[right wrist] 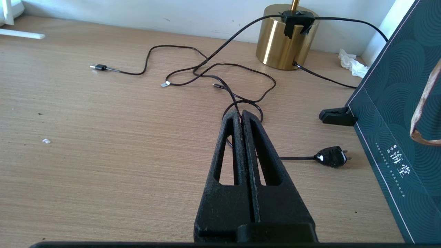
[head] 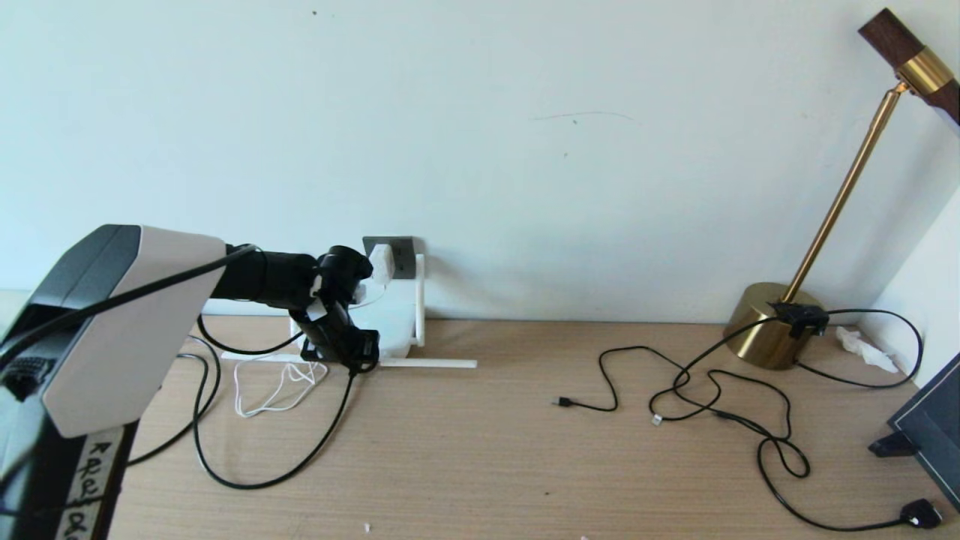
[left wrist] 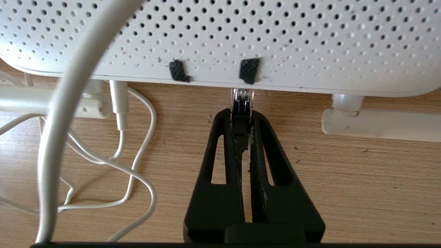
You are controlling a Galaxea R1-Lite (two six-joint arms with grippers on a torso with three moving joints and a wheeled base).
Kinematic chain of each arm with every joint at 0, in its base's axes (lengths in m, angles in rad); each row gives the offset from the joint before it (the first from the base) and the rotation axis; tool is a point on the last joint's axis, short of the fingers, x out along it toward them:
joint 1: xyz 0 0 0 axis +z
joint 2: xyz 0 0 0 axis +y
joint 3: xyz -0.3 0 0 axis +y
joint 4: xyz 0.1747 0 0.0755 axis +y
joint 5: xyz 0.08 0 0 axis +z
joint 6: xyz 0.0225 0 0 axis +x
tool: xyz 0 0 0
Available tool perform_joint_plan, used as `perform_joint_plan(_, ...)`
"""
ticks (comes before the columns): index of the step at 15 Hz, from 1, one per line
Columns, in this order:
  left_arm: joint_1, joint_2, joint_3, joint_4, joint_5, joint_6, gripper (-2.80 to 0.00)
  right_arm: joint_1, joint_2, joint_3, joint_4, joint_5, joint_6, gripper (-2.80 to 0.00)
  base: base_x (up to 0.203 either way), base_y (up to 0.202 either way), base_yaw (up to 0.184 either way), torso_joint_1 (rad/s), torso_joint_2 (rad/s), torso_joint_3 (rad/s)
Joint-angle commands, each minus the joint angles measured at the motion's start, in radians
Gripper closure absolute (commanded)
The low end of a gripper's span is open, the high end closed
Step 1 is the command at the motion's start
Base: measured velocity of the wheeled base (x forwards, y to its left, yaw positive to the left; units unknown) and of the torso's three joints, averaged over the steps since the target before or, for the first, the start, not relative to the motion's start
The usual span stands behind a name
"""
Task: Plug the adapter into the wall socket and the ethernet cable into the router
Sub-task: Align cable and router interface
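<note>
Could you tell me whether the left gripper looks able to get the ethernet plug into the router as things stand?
Probably yes. The left gripper is shut on the ethernet cable, whose clear plug tip sits right at the router edge with nothing between them. The port itself is hidden under that edge, so alignment cannot be confirmed.

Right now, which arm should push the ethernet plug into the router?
Left. Its end effector is shut on the thick black ethernet cable's clear plug at the flat white perforated router edge. The right end effector is shut, empty, above the front of the desk.
</note>
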Motion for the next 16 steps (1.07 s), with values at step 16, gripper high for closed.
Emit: perform_joint_plan(16,0.009,0.027,-0.047,0.001,0.004,-0.001,0.00,0.000,0.000,0.001,0.000,0.001,0.000,0.00,0.000,0.000,0.000,0.000,0.00,0.000)
